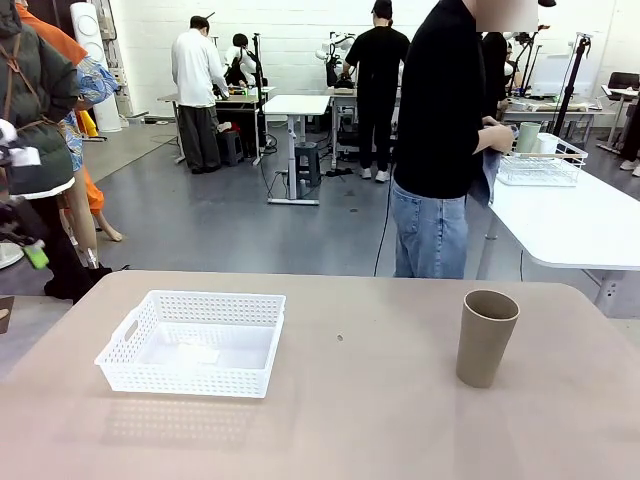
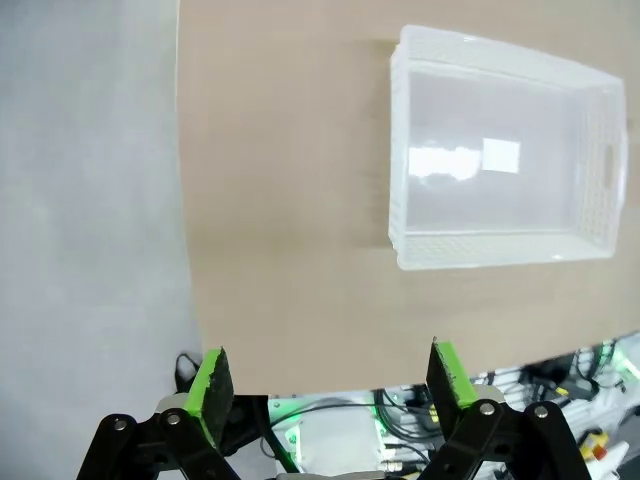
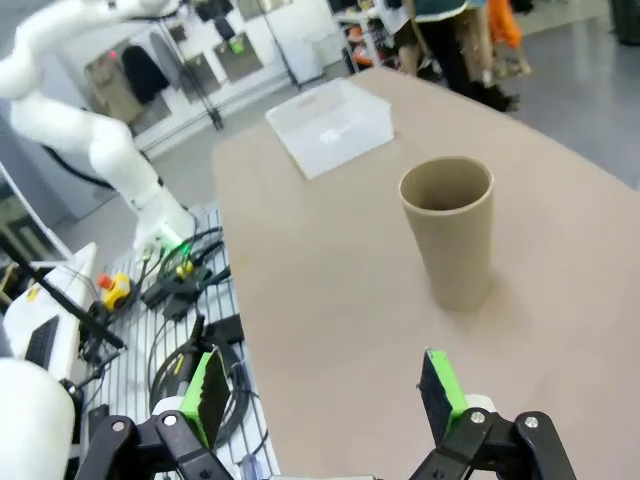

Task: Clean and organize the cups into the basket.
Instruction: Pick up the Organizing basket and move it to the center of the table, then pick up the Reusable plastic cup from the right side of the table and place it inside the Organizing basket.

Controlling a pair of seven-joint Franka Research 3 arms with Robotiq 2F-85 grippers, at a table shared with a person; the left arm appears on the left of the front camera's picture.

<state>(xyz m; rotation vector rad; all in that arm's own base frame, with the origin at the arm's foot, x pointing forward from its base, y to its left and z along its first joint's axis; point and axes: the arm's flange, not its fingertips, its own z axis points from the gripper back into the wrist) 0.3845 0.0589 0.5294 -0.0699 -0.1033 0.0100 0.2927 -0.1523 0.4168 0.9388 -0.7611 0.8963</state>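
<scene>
Front view: a matte tan table (image 1: 340, 420) with rounded far corners carries two things, well apart. On the left sits the basket (image 1: 190, 342), a shallow rectangle of white plastic with lattice walls, a handle slot in its left end and a smooth floor. On the right the beige cup (image 1: 486, 337) stands upright, mouth up; it is tapered, handleless and dull-surfaced. Beyond the far edge stands a person (image 1: 435, 110) in a black top and blue jeans, hands together at chest height. Past them, on a white table (image 1: 580, 225), is a thin-barred wire rack (image 1: 545, 168) with the green cup (image 1: 528, 137) upright at it; whether the cup is inside or behind the rack I cannot tell.

Left wrist view: seen from above, the basket's glossy floor throws back bright light patches, and the handle slot shows in the right-hand short wall. The left gripper (image 2: 327, 385) has its black fingers spread wide, green pads facing each other, holding nothing.

Right wrist view: the beige cup's hollow inside and thin rim show, with the basket farther along the table. The right gripper (image 3: 325, 395) is likewise spread wide and empty, short of the cup. A white arm (image 3: 90, 130) rises beside the table, with cables at its foot.
</scene>
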